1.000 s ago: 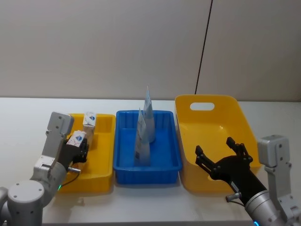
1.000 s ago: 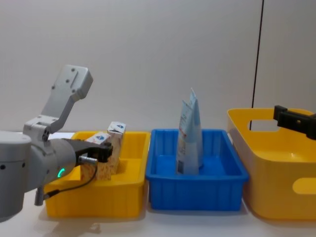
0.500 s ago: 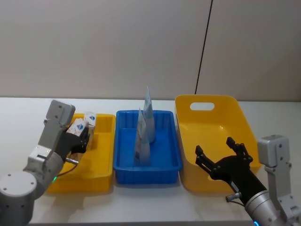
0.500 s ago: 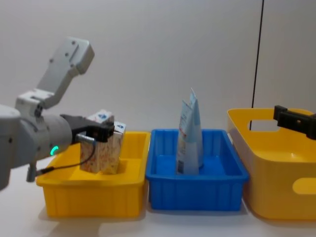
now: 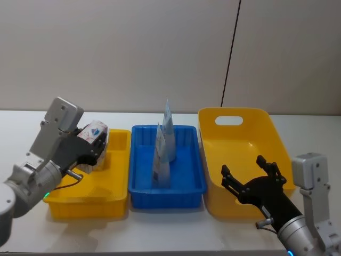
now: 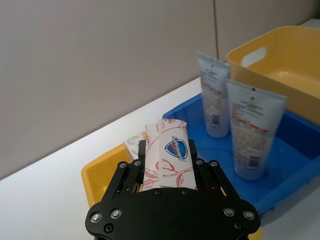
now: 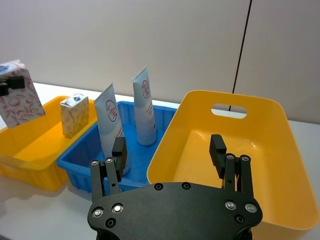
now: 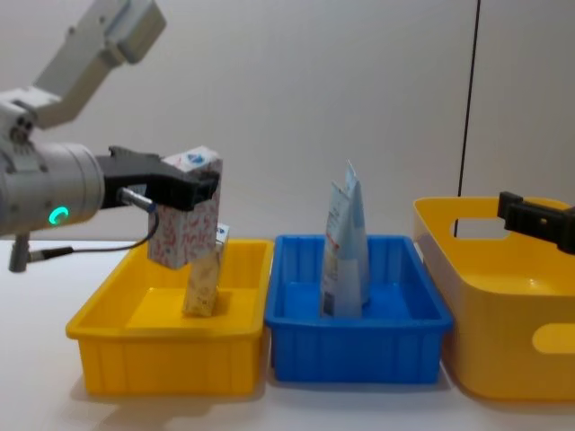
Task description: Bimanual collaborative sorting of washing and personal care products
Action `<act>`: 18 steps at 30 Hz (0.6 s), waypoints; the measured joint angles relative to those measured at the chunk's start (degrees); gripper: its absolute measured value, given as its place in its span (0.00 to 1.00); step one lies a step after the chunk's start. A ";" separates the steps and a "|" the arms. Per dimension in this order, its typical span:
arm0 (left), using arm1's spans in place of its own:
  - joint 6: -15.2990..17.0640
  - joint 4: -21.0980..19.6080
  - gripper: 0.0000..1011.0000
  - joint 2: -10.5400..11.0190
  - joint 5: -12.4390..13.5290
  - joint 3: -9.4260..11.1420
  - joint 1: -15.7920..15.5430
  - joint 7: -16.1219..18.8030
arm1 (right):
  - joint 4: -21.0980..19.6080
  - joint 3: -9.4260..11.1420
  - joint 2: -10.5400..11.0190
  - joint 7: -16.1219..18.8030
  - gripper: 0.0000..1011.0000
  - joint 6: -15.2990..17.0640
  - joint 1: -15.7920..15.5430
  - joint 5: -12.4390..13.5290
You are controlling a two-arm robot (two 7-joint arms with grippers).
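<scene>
**Q:** What is your left gripper holding?

**A:** My left gripper [image 8: 184, 190] is clamping narrowly on a white floral pack [image 8: 183, 224], one finger on each flat side. I am holding that pack tilted in the air above the small yellow bin [image 8: 171, 364], clear of its floor.

**Q:** And the right one?

**A:** My right gripper [image 7: 169, 147] is spreading its fingers wide and gripping nothing. It is hovering over the near part of the large yellow tub [image 7: 260, 165].

**Q:** How many things are you counting?

**A:** Two packs: the held one, and a second pack [image 8: 204, 280] standing upright in the small yellow bin, apart from the first. Two pale-blue tubes [image 8: 343, 251] are standing cap-down, close together in the blue bin [image 8: 359, 359]. That is making three bins side by side.

**Q:** How are your arms lying?

**A:** My left arm is reaching in from the left, its forearm running roughly level. My right arm is pointing forward, low, at the table's right.
</scene>
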 joint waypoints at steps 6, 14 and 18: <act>0.27 -3.85 0.37 2.76 -1.46 0.00 0.56 -4.59 | 0.00 0.00 0.00 0.00 0.99 0.00 0.00 0.00; 0.07 -7.65 0.37 5.96 -3.98 0.12 1.08 -10.50 | 0.00 0.00 0.00 0.00 0.99 0.00 0.00 0.00; -0.43 -9.25 0.37 7.52 -5.57 0.27 1.29 -13.81 | 0.00 0.00 0.00 0.00 0.99 0.00 0.00 0.00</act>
